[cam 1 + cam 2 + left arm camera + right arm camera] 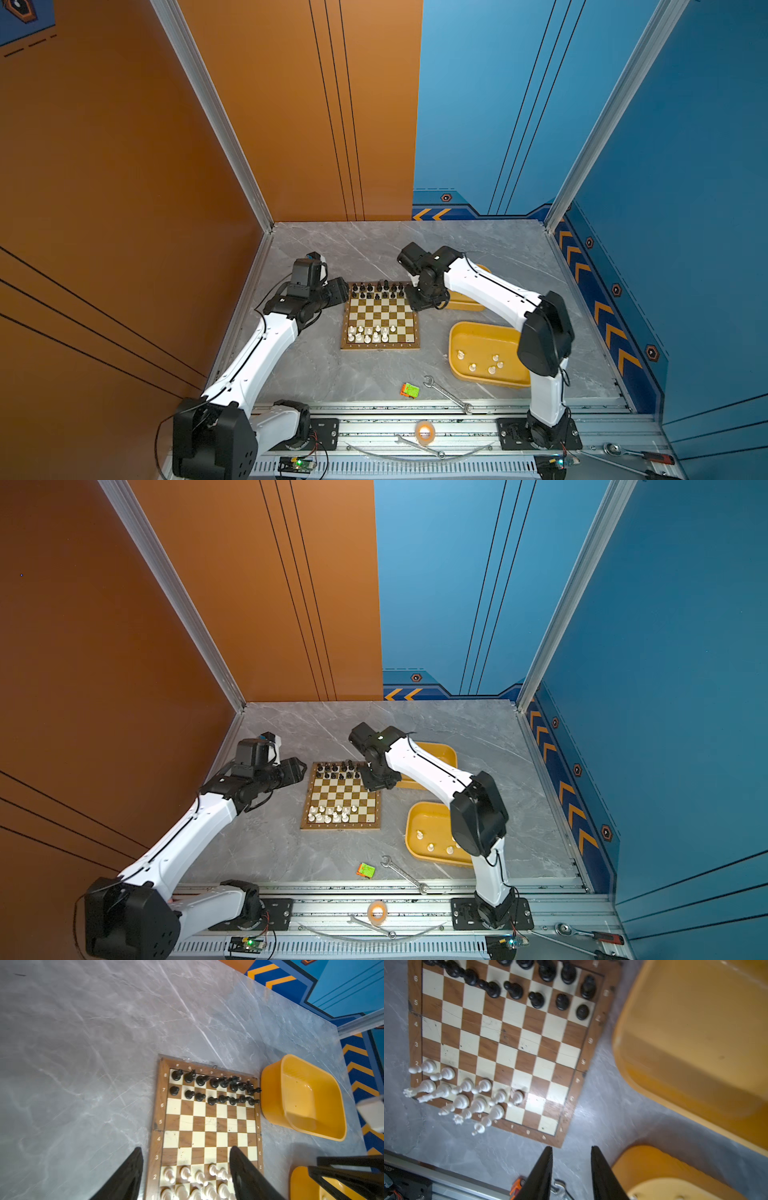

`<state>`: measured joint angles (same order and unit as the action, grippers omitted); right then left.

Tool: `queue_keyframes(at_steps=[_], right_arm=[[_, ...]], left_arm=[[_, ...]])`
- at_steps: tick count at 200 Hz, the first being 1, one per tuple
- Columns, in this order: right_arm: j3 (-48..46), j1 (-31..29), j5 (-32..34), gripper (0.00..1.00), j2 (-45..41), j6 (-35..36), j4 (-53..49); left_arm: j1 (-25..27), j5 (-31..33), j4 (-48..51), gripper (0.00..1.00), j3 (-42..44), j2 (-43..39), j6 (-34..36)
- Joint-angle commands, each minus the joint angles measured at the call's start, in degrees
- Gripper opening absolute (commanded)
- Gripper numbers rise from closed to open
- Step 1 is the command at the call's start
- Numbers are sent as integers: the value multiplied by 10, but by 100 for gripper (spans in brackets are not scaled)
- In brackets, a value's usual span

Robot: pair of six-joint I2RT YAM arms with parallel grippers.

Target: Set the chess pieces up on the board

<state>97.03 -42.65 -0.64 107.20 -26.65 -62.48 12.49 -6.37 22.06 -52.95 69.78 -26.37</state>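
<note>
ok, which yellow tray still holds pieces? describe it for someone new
Find the chessboard on the grey table. Two yellow trays sit to its right; take the near tray, closer to the top camera. Only it holds loose white pieces; the far tray looks empty.

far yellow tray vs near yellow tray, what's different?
The far tray looks empty; the near tray holds a few white pieces. The far tray sits close beside the board at its black rows; the near tray lies apart, off its white end. Both are yellow, rounded, upright.
</note>
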Motion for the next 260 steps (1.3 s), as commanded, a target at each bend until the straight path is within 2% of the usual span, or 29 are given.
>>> queue_keyframes(at_steps=[1,14,65,103,133,185,260], right_arm=[[-85,20,42,34,-81,-32,-12],[-143,46,45,33,-126,-47,-12],[-344,86,34,31,-280,-112,3],[-451,141,16,31,-346,-138,25],[-485,173,-1,30,-351,-127,47],[-501,196,-9,24,-299,-103,91],[-525,233,-21,24,-286,-73,106]], left_arm=[[45,12,-32,67,-56,48,19],[80,18,-34,67,-107,90,29],[214,10,-37,67,-241,252,35],[277,-2,-36,67,-295,314,37],[295,-1,-34,67,-300,323,30],[304,28,-22,66,-293,313,25],[308,52,-9,66,-299,309,19]])
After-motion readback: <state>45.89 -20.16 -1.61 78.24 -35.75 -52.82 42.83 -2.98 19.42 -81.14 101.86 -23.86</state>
